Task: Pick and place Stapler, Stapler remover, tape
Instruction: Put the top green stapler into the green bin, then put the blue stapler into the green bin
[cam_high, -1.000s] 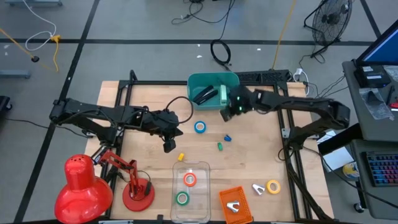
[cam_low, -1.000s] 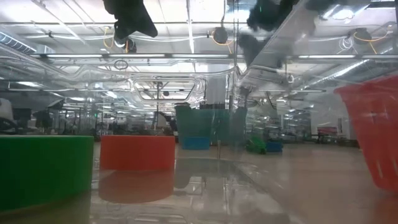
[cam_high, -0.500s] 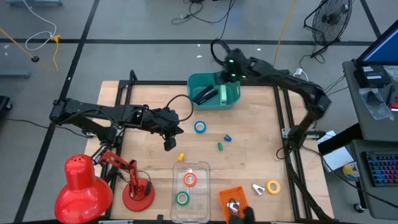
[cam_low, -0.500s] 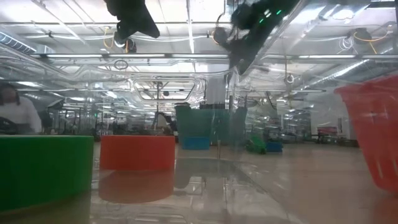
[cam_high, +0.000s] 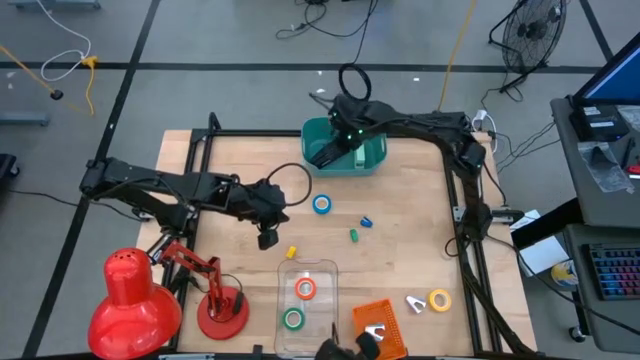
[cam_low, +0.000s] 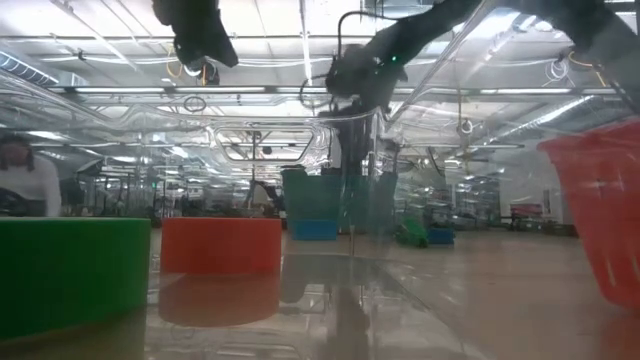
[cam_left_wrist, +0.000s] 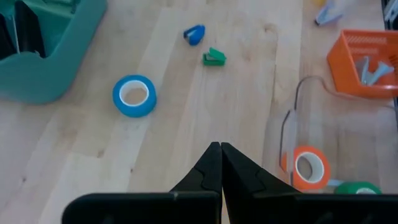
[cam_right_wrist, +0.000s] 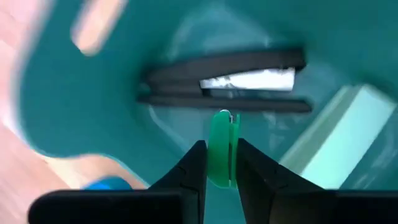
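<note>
Release is best made low and centred: a small green piece is pinched by the right gripper above the teal bin (black stapler inside). Bin walls crowd it; open board lies beyond. The left gripper, pressed together, hovers beside the blue tape.

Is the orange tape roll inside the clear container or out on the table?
Inside. The orange tape roll lies within the clear container, next to the green roll.
</note>
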